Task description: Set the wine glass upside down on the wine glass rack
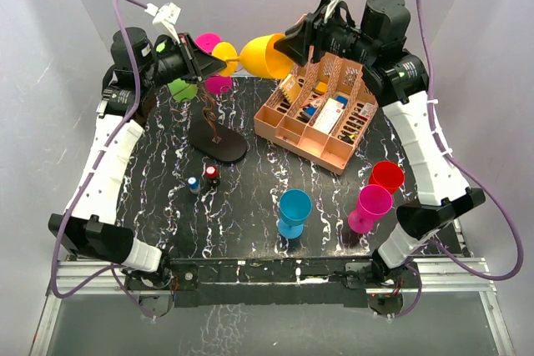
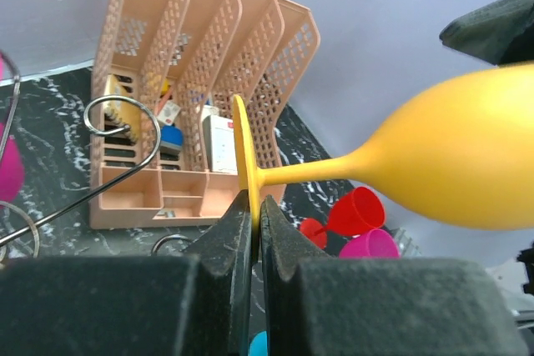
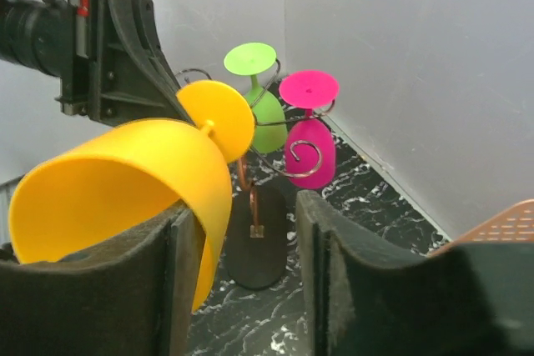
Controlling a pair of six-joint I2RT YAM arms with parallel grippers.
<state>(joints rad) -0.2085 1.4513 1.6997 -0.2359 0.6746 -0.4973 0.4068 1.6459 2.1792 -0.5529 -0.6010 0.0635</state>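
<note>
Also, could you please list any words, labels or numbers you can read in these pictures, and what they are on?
None can be read.
The packets in the peach organiser carry print, but it is too small and blurred.
The two small bottles show no legible label.

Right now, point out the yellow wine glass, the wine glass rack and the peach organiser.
yellow wine glass [image 1: 265,56]: top view, bowl.
wine glass rack [image 1: 224,146]: top view, oval base.
peach organiser [image 2: 209,47]: left wrist view, slotted wall.
</note>
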